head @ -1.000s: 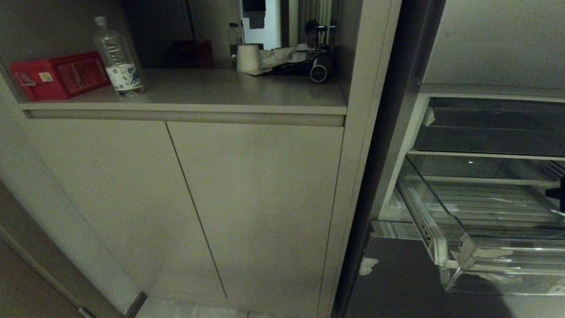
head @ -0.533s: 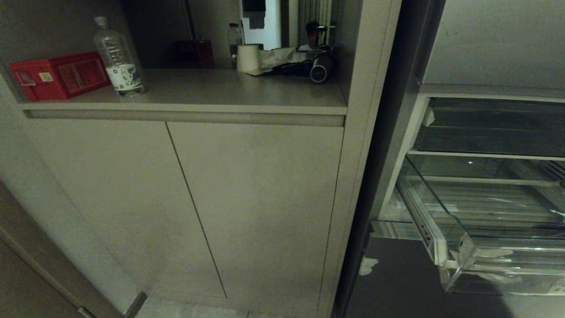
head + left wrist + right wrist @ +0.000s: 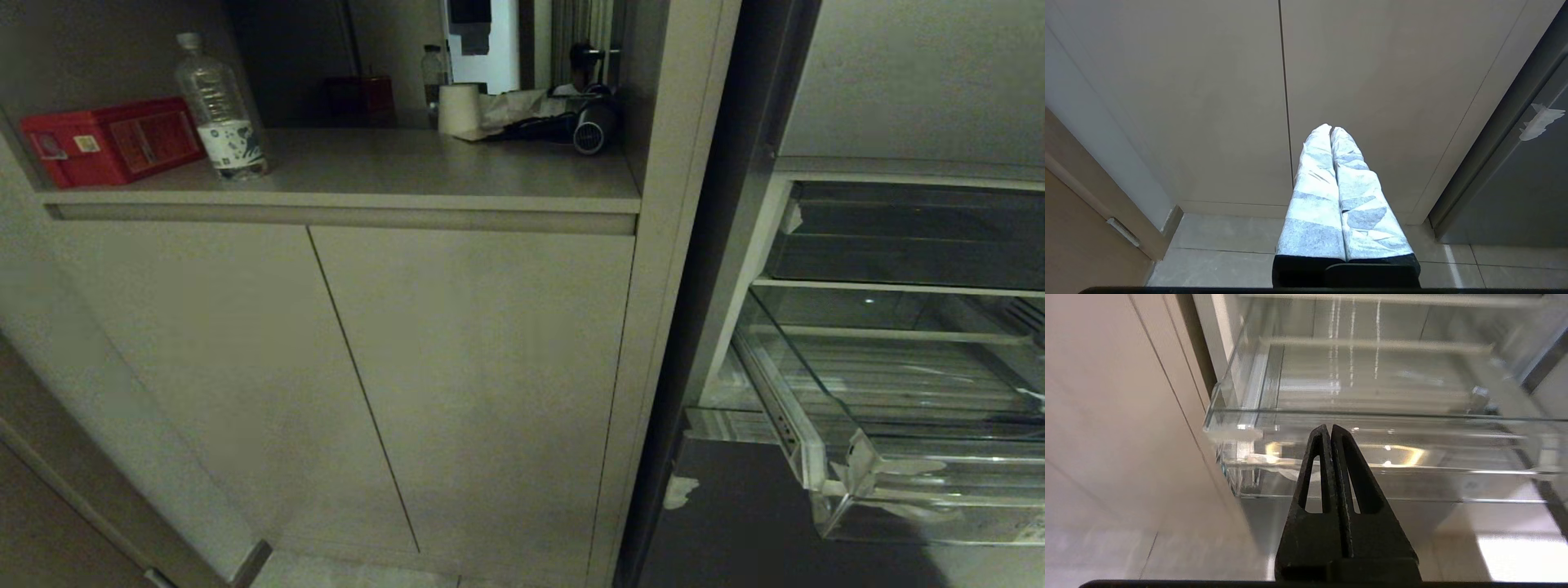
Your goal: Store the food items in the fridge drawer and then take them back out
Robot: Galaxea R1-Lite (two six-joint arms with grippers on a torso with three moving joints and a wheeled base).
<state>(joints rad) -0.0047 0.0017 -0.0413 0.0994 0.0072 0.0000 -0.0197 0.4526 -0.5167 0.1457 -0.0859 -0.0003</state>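
Your head view looks forward and down at the cabinet doors, with the worktop above and the open drawer at the right edge. Your left wrist view faces the same doors from lower down, near the floor. Your right wrist view sits close before the drawer, looking into it.

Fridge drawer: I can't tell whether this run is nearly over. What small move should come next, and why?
Probably push the fridge drawer shut with the right gripper. It stands pulled out, a small wrapped item shows toward its right side, and the closed, empty gripper sits just in front of its clear front lip. The left gripper is shut, parked by the cabinet doors.
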